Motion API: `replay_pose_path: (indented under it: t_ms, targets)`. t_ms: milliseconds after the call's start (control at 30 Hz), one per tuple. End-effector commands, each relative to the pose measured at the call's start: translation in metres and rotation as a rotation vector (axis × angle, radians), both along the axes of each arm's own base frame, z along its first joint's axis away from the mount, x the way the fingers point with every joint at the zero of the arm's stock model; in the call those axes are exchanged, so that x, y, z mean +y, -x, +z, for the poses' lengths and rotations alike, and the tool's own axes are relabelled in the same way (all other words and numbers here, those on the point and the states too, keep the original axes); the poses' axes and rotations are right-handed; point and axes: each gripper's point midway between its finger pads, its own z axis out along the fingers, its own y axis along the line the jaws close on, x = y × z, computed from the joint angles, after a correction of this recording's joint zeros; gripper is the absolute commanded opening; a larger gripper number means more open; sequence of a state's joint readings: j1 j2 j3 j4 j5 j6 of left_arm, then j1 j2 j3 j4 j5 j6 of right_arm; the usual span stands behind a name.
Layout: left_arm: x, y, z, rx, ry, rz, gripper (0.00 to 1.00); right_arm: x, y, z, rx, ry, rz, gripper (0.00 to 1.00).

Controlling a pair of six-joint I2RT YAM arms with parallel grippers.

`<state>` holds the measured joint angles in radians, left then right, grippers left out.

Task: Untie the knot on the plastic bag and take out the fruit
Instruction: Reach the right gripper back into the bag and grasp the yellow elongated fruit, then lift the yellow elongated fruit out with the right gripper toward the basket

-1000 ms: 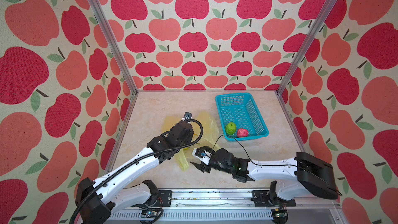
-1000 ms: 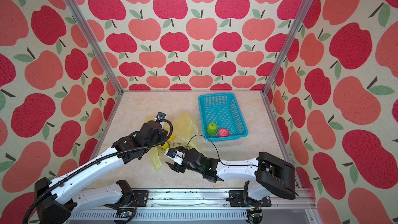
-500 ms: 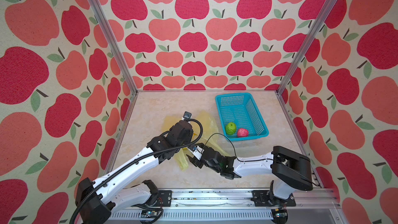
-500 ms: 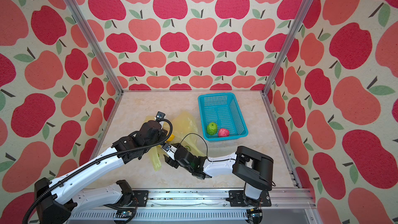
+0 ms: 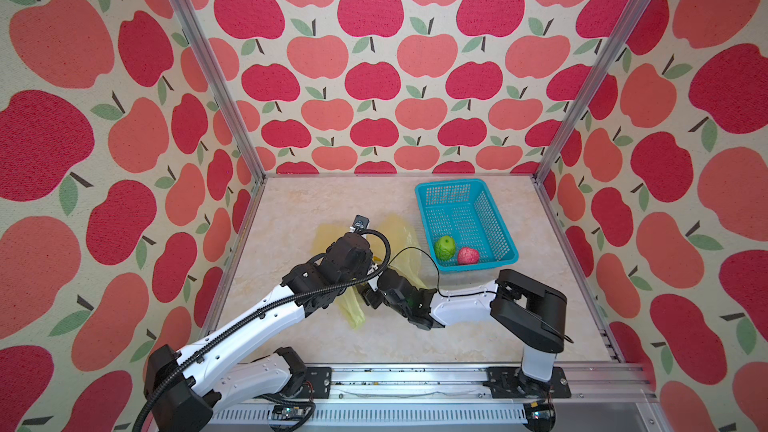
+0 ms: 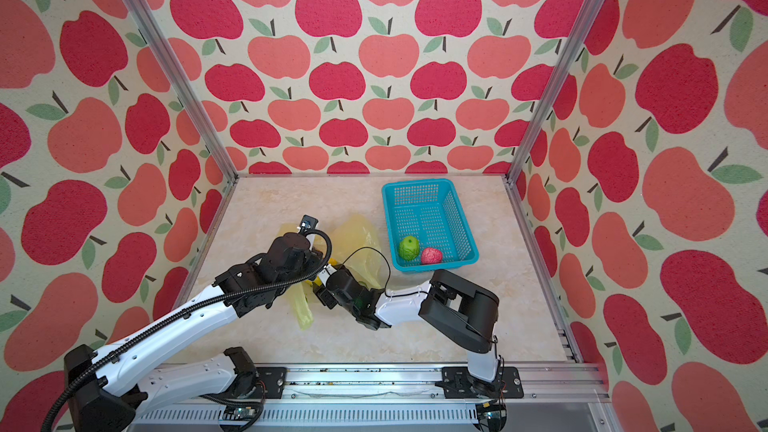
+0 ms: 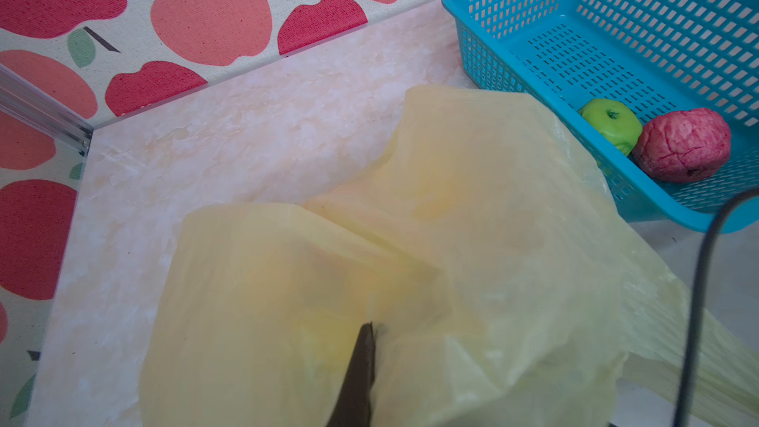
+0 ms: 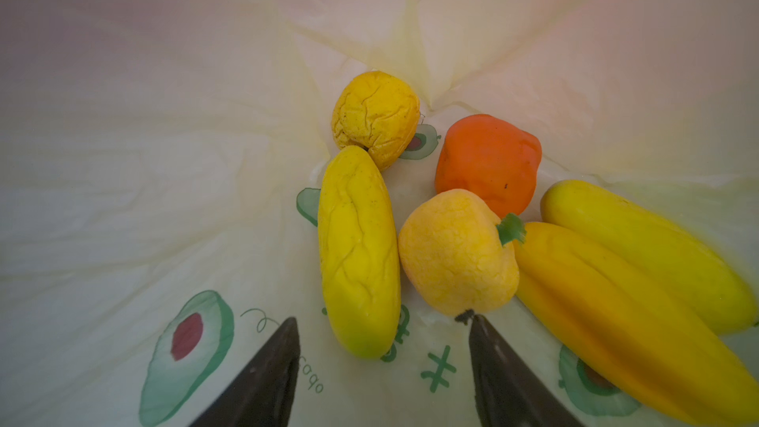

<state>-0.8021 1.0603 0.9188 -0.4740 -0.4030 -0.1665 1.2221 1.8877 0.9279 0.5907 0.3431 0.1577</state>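
Yellow plastic fills the right wrist view now. In the last second the right arm (image 5: 461,305) has slid in from the 6 o'clock edge of the worktop (image 5: 299,209) and pushed its jaws into the mouth of the plastic bag (image 5: 399,234). So I'd say the knot part is done (can't spot the knot anywhere, but the mouth is clearly open) and we're onto fishing out the fruit (image 8: 616,314).

The right jaws are open a fair way, a touch narrower than a second ago, holding nothing. The near end of a long yellow fruit (image 8: 357,252) sits between the tips, so that looks like the next pick. The left jaws are fully shut, pinching a fold of bag film and, I think, tenting it up.

The bag sits mid-worktop: thin, crinkly, see-through pale yellow with little avocado prints. There are six pieces inside, bunched together: three long yellow ones, a wrinkly yellow round one (image 8: 376,117), an orange one (image 8: 488,162) and a yellow-orange one (image 8: 456,252) with a green stalk. A green fruit (image 5: 445,247) and a bumpy pink one (image 5: 468,256) already lie in the teal basket (image 5: 494,218), about 2 o'clock from the bag.
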Motion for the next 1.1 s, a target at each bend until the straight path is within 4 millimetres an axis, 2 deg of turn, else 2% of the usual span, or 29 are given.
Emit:
replay_pose_path:
  t_ms: [0, 133, 333, 667, 800, 1067]
  targets:
    - [0.000, 0.004, 0.000, 0.004, 0.008, -0.011, 0.00, 0.011, -0.013, -0.008, 0.104, -0.068, 0.016, 0.66]
    - [0.000, 0.004, 0.000, 0.005, 0.006, -0.012, 0.00, 0.020, -0.015, -0.018, 0.148, -0.099, 0.056, 0.68]
    - [0.000, 0.003, 0.000, 0.006, 0.003, -0.011, 0.00, 0.037, -0.007, -0.030, 0.203, -0.121, 0.137, 0.73]
    - [-0.001, 0.004, -0.001, 0.007, 0.004, -0.013, 0.00, 0.049, -0.022, -0.064, 0.256, -0.034, 0.096, 0.78]
    - [0.000, 0.003, 0.000, 0.005, 0.005, -0.011, 0.00, 0.051, -0.027, -0.075, 0.283, -0.010, 0.078, 0.72]
    - [0.000, 0.004, 0.000, 0.004, 0.004, -0.011, 0.00, 0.048, -0.027, -0.065, 0.275, -0.020, 0.079, 0.54]
